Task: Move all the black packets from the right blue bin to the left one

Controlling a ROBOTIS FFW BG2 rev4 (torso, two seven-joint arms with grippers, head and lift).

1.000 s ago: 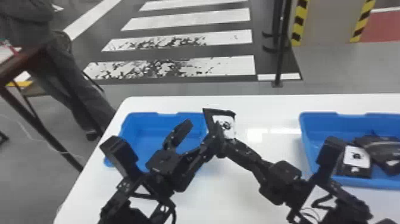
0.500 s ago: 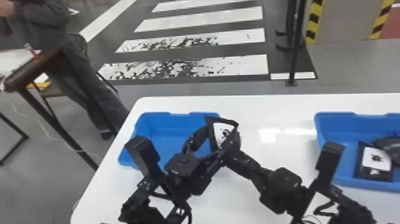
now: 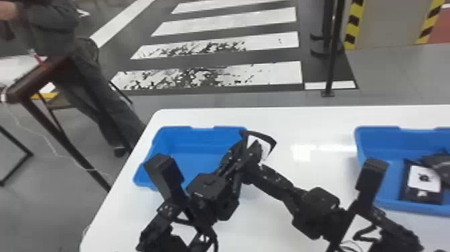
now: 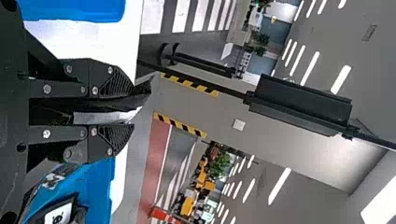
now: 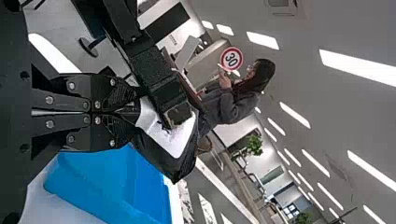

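While your packet (image 5: 169, 148) hung near the left bin (image 3: 201, 140), undelivered, your right gripper (image 5: 135, 112) pinched it; whether your left gripper (image 4: 133, 108) had hold, you couldn't tell. You had at least another packet (image 3: 424, 179) left in the right bin (image 3: 378, 142).

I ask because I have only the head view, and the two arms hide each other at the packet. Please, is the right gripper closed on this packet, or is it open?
Observer: Closed. In the right wrist view, the fingers of the right gripper meet, and the black packet sticks out beyond them.

Operator: Thank you. And how are the fingers of the left gripper, please?

Observer: In the left wrist view, the fingers of the left gripper stand apart, one on each side of the packet. I cannot tell if they press on it, so I would check that before opening the right one.
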